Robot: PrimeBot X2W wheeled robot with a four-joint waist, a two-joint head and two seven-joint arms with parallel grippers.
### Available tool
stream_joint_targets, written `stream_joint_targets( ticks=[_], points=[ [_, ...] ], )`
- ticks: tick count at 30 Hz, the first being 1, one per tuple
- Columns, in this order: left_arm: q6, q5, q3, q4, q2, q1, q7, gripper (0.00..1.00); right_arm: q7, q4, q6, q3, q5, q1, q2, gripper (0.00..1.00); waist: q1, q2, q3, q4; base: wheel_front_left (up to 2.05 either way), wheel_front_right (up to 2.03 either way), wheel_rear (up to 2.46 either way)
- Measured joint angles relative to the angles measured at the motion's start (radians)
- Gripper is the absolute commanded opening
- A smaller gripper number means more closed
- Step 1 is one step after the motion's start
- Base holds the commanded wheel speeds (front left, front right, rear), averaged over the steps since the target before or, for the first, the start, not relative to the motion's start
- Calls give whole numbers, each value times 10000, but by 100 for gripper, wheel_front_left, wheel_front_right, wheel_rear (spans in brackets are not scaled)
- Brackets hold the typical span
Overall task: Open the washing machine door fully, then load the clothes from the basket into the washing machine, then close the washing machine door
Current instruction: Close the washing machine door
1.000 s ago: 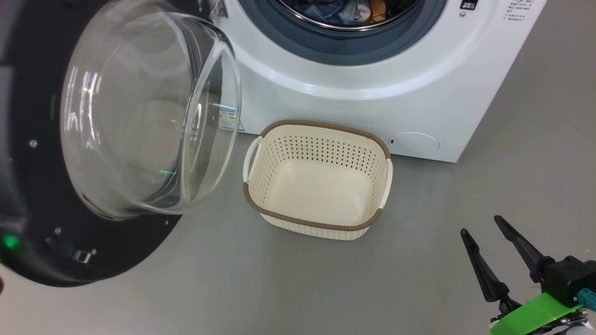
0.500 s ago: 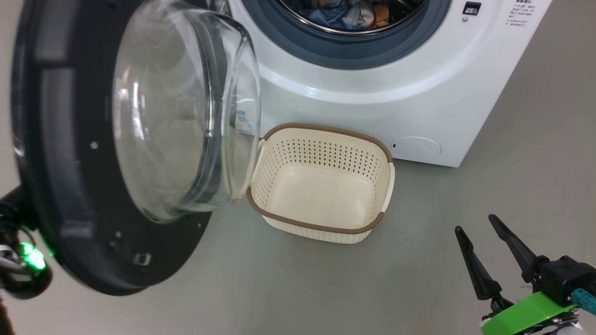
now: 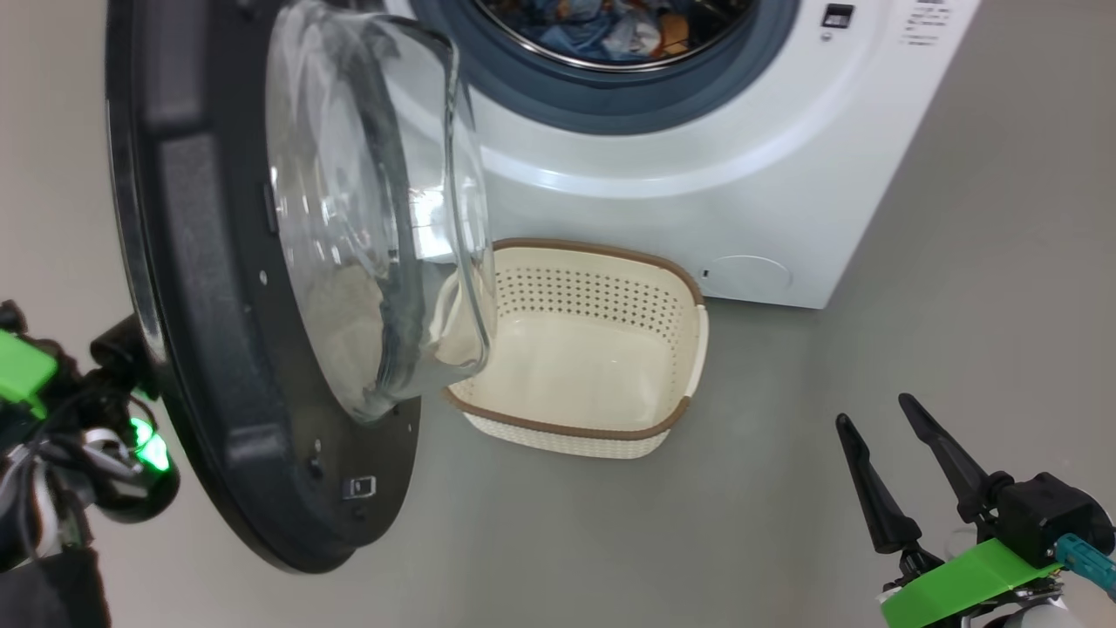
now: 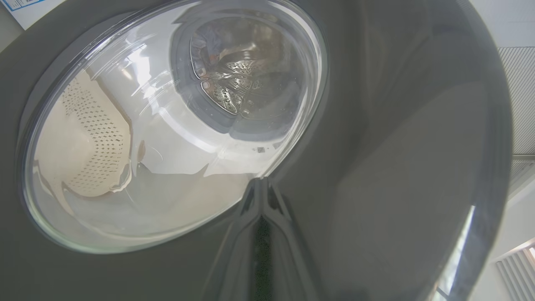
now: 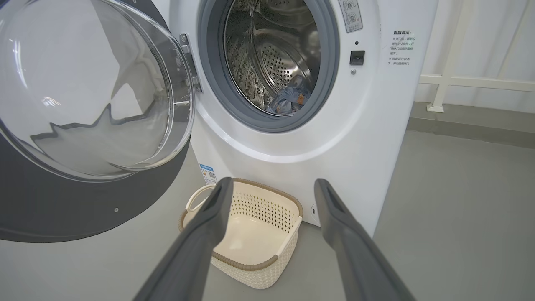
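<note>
against the outer face of the round black-ringed glass washing machine door [image 3: 200, 288], half open, left gripper [image 4: 261, 188] clenched, tips touching; low at right, right gripper [image 3: 874, 410] released, well apart from the small cream perforated plastic basket [image 3: 593, 296] just before the white boxy washing machine [image 3: 697, 201]; light-blue fabric clothes [image 3: 602, 35] inside its steel drum [image 5: 284, 58]

The washing machine door [image 3: 218, 349] stands half-swung and nearly edge-on at my left. Its glass bowl [image 3: 366, 218] bulges over the left end of the basket [image 3: 567, 429], so I find that side blocked. From the right I see a free way over bare floor [image 3: 741, 541] to the open drum [image 5: 276, 54], with the basket low on the floor just before the washing machine [image 3: 697, 174].
</note>
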Motion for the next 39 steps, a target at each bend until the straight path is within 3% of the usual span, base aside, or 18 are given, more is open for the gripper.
stream_joint_targets(
  ticks=[5,15,28,39],
  points=[
    [-88,-54,-366,270,2,-167,-602,0,0,33,0,-10,-2,-1,96,100,0,0,-20,-328,0,0,0],
    [-692,-755,-1360,1300,13,-946,-2334,0,0,119,0,-10,-2,-71,303,100,0,0,-90,-1262,0,0,0],
    [-2008,-759,-2495,3279,-17,-1986,-4109,0,0,174,0,44,-2,-238,424,100,0,0,-254,-2295,0,0,0],
    [-2915,-746,-2656,4978,-19,-2504,-4658,0,0,224,0,81,-13,-238,443,100,0,0,-513,-2958,0,0,0]
  ],
)
